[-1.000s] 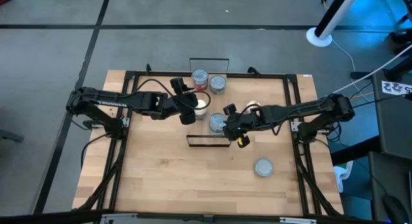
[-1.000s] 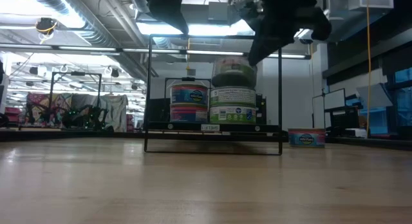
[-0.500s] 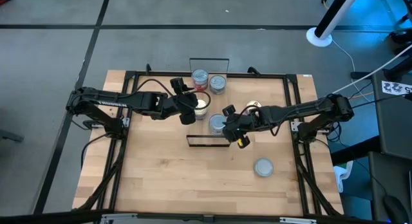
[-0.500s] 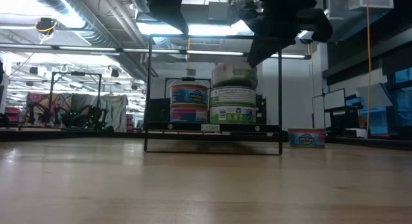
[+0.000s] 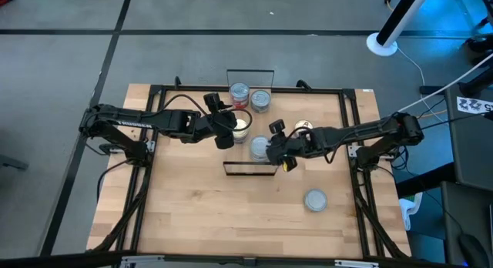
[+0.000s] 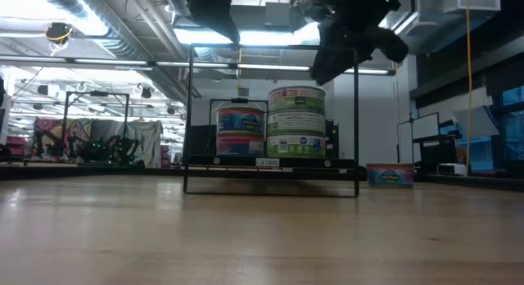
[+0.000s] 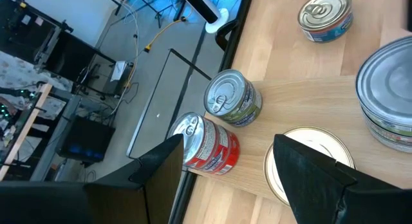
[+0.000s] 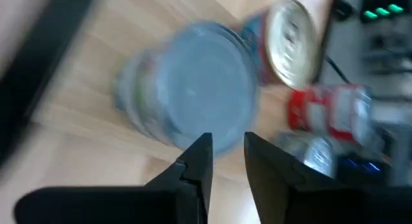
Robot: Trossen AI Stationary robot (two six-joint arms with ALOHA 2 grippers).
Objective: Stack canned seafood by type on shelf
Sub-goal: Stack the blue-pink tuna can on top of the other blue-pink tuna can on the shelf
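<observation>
The shelf (image 5: 235,156) is a narrow wood board with black wire frames at its ends. On it stand a red-labelled tin (image 5: 239,92), a green-labelled tin (image 5: 260,100), a gold-topped tin (image 5: 243,125) and a stack of two green-labelled tins (image 6: 296,121), whose grey top (image 8: 199,108) is level. My right gripper (image 8: 228,163) hangs just above and beside this stack, slightly open, with nothing between its fingers. My left gripper (image 7: 228,179) hovers open over the gold-topped tin (image 7: 309,163).
A loose tin (image 5: 315,199) lies on the tabletop toward the near right. Another tin (image 5: 303,128) stands right of the shelf, close to my right arm. A black frame (image 5: 350,114) rims the table.
My right gripper has opened and let go of the upper green-labelled tin. The tin, tilted before, has settled level on the tin below it. The gripper has tipped a little and stayed in place above the stack.
</observation>
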